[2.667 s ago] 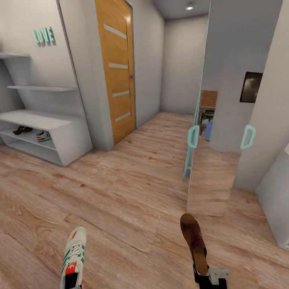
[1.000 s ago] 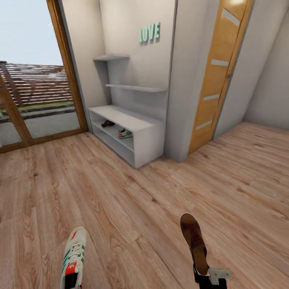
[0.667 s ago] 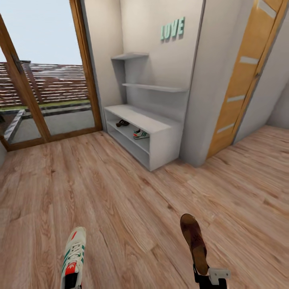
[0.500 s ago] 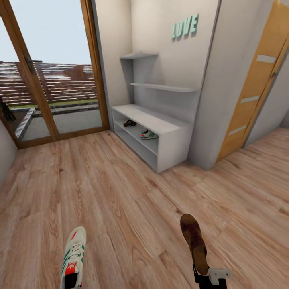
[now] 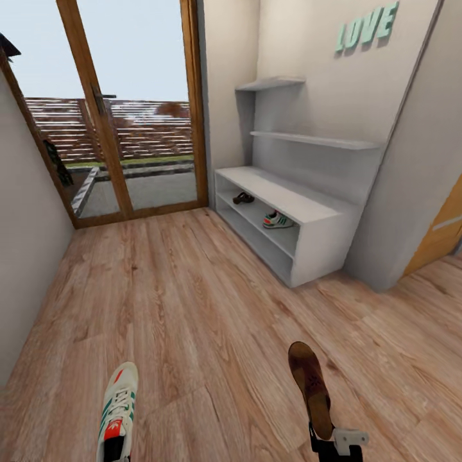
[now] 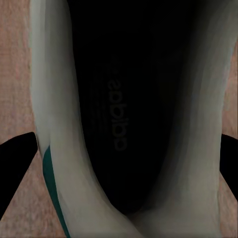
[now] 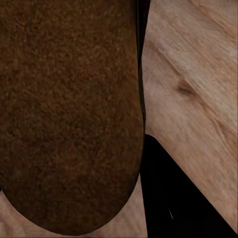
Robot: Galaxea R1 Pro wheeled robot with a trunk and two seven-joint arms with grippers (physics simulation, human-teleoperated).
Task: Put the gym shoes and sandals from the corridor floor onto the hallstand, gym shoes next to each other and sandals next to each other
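Note:
A white gym shoe (image 5: 117,410) with green stripes hangs toe-forward over the corridor floor (image 5: 192,301), and my left gripper (image 5: 115,452) is shut on its heel. The left wrist view looks into this gym shoe's dark opening (image 6: 119,124), with a black finger (image 6: 15,168) on either side. My right gripper (image 5: 330,443) is shut on a brown sandal (image 5: 310,388), whose rough sole (image 7: 69,109) shows beside a black finger (image 7: 173,198). Ahead to the right stands the grey hallstand (image 5: 321,208). Its upper open shelf holds the other sandal (image 5: 243,197) and the other gym shoe (image 5: 278,221).
A wood-framed glass door (image 5: 128,128) closes the corridor's far end. A plain wall (image 5: 25,256) runs along the left. An orange door (image 5: 443,237) lies at the right edge past a wall corner. Teal LOVE letters (image 5: 366,27) hang above the hallstand.
The camera has turned left, so the hallstand and glass door slid rightward in the picture. Both arms keep the same pose, each still holding its shoe.

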